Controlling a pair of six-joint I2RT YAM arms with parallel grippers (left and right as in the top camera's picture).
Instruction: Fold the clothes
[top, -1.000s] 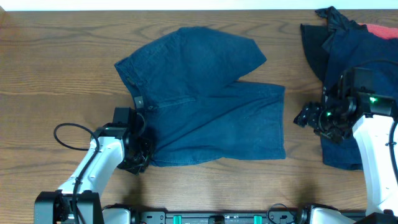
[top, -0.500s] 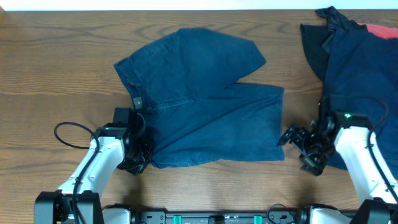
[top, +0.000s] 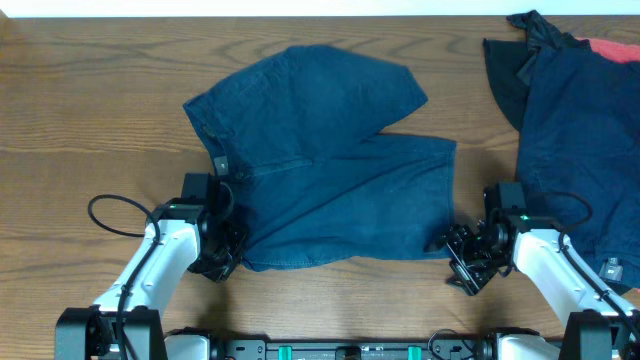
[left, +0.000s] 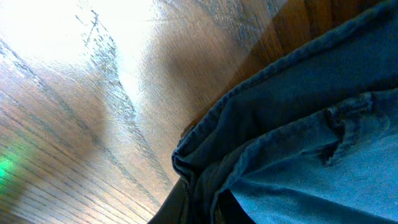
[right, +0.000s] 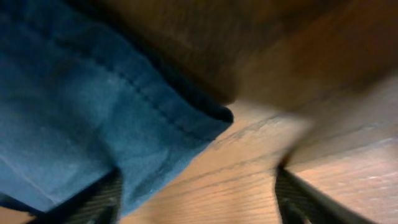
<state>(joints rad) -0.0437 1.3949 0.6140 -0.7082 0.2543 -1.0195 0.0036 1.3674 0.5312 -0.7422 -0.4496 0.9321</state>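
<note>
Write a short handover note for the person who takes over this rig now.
Left hand: shut on the near waistband corner of the denim shorts.
Right hand: open around the near hem corner, not gripping yet.
Shorts lie spread out, unfolded; other clothes are piled at the right.
Done: no fold. Left: close the right hand, fold the shorts, then the pile.

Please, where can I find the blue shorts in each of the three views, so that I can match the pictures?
Overhead: the blue shorts lie spread at the centre of the table.
Left wrist: the blue shorts fill the right and lower part, with a bunched corner.
Right wrist: the blue shorts fill the left side, showing a hem corner.
Shared landmark: the wood-grain table beside the cloth.
</note>
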